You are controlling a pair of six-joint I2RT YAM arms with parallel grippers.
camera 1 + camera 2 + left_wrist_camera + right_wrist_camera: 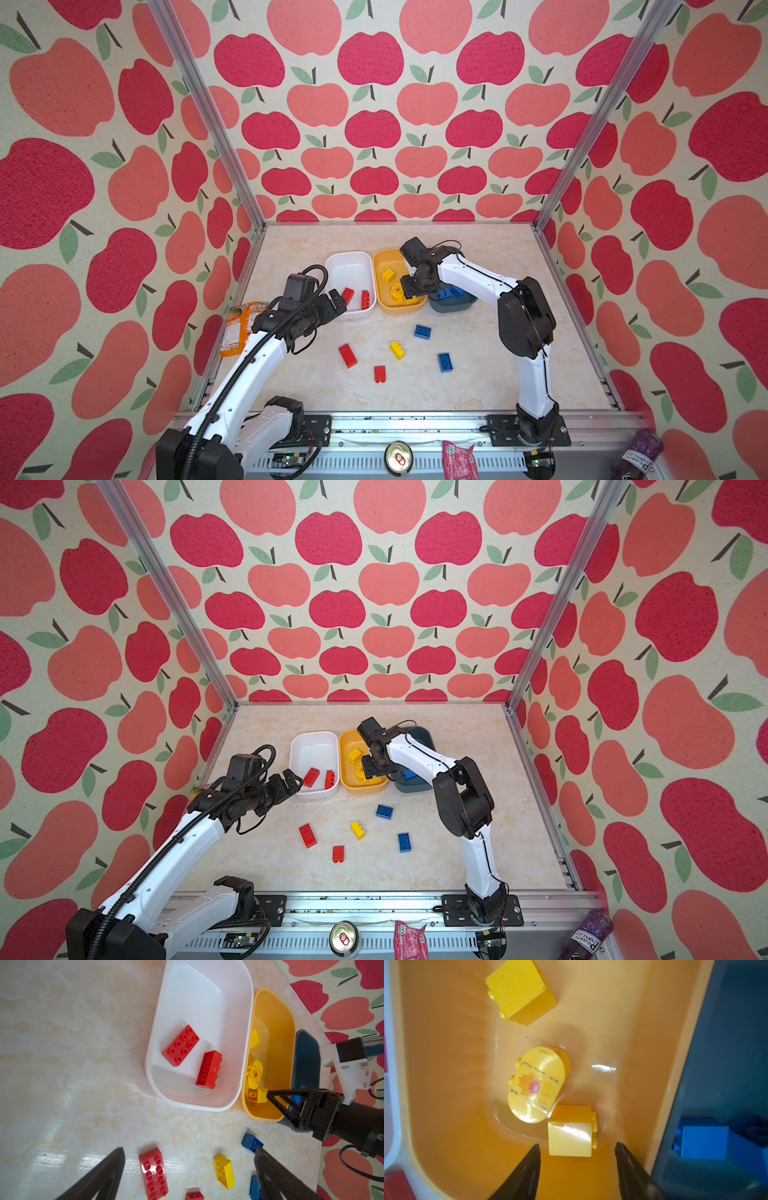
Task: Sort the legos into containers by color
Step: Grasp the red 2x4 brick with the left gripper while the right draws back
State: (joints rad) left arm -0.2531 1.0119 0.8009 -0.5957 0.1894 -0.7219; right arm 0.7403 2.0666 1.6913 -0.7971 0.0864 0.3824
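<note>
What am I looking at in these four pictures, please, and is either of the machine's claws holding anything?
Two robot arms sort toy bricks by color. Both top views show the whole table; each wrist view looks along one arm's gripper. The white tub holds two red bricks, the yellow tub three yellow pieces, the dark blue tub blue ones. Five loose bricks lie on the table. The left gripper is open and empty near the white tub. The right gripper is open over the yellow tub, gripping nothing.
</note>
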